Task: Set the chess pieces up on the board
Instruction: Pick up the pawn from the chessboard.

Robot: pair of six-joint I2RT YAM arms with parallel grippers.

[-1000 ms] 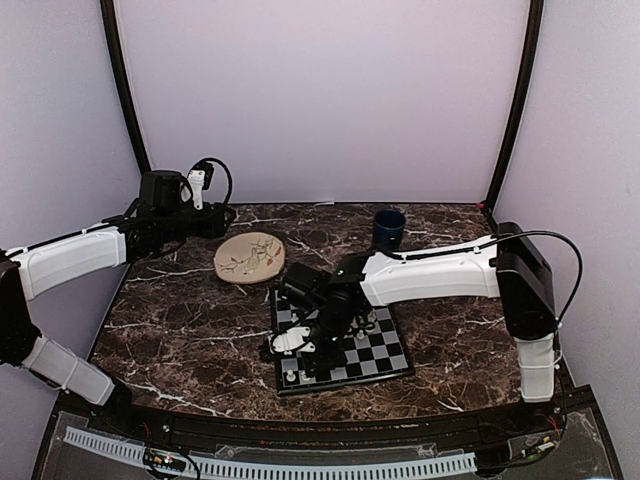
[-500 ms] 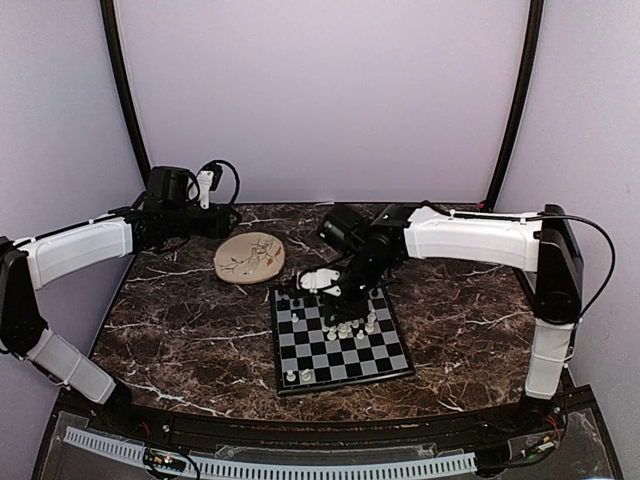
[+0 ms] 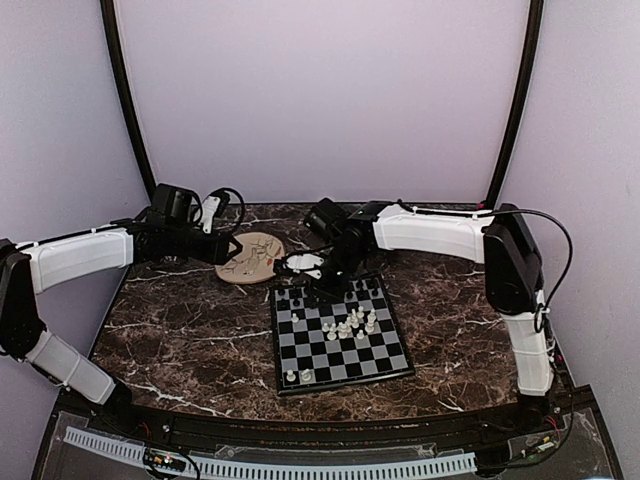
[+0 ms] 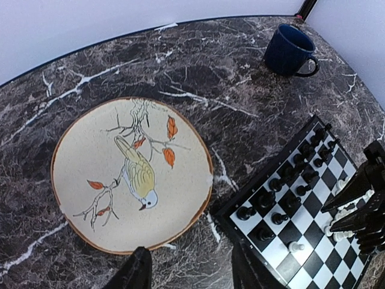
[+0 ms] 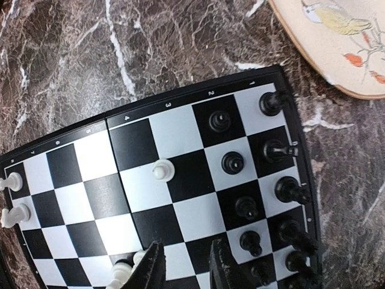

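With right gripper [image 5: 185,259] narrowly parted and empty over the chessboard [image 5: 129,143], centre on the stray white pawn [image 5: 162,171] beside the black pieces [image 5: 233,162] at the plate end. Descend straight, pinch low, lift clear of neighbours. Leave left gripper [image 4: 189,271], parted and empty, at bird plate [image 4: 84,150].

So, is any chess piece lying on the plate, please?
No, the plate shows only its painted bird, and the visible chess pieces stand on the board.
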